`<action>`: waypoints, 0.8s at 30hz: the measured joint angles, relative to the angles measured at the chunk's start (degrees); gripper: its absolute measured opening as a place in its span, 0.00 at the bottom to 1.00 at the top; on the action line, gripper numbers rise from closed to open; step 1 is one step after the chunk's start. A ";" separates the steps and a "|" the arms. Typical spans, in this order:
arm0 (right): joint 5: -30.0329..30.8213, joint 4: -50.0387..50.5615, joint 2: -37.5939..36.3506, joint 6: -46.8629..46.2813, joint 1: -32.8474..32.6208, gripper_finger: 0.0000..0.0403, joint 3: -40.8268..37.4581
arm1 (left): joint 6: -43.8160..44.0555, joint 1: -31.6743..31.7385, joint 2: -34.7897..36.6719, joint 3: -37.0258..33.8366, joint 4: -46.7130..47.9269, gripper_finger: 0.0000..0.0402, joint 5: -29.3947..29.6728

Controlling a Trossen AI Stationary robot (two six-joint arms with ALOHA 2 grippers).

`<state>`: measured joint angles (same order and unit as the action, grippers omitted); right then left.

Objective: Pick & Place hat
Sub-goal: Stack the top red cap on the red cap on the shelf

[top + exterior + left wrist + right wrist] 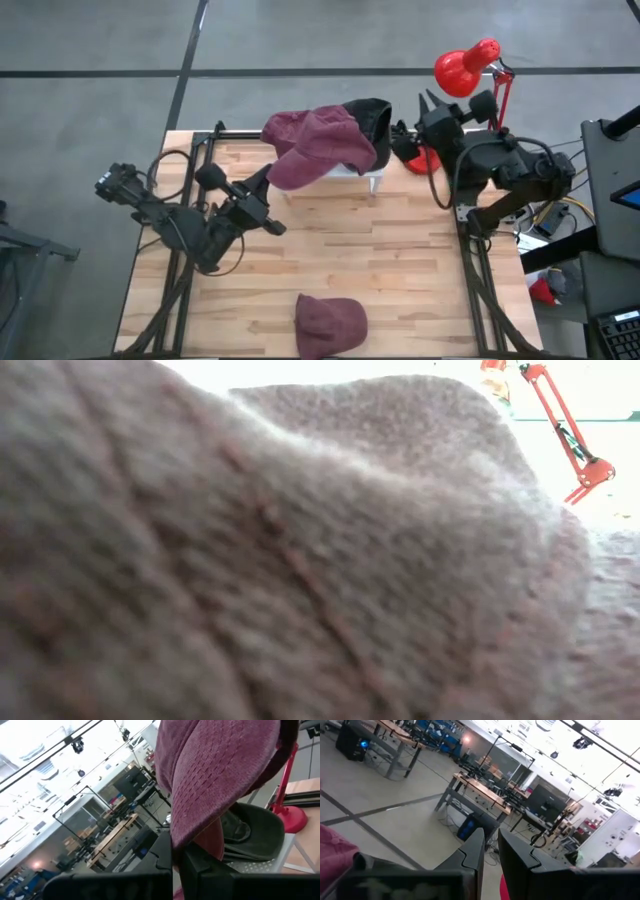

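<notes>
My left gripper [270,188] is shut on a maroon hat [318,145], held up over a white stand [358,173] at the table's far middle. A dark hat [376,115] lies on that stand; in the left wrist view the maroon hat [215,765] hangs above the dark hat [255,827]. A second maroon hat [330,322] lies flat at the near edge and fills the low view [300,560]. My right gripper [427,100] is up beside the dark hat, fingers a narrow gap apart [491,840] with nothing between the tips. My left gripper pinches the maroon hat's lower edge [172,837] between its two fingers [200,865]. It comes in level, from the table's near left. The hat stretches away from the fingers over the stand, lifted off the table. Whether its far part rests on the dark hat, I cannot tell.
A red desk lamp [465,68] stands at the far right, its base [292,812] on the table beside the stand. Bare wood [400,260] spreads between the stand and the near hat. Black frame rails [185,230] run along both sides.
</notes>
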<state>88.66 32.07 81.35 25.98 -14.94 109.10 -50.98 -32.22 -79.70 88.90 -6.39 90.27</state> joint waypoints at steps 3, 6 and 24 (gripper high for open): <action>0.00 8.18 -1.37 -7.55 0.01 0.13 0.00 | -0.02 -0.22 0.83 0.00 -0.03 0.01 -0.02; -0.16 17.31 -2.40 -16.57 -0.02 0.13 0.00 | 0.04 -0.21 1.90 0.00 -0.07 0.01 -0.14; -29.11 34.07 -1.40 -31.64 -0.38 0.13 -3.77 | 19.80 8.11 11.91 -0.17 1.88 0.01 -57.02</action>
<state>59.55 66.13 79.95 -5.65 -15.32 105.33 -31.18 -24.11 -67.79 88.73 -4.51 33.25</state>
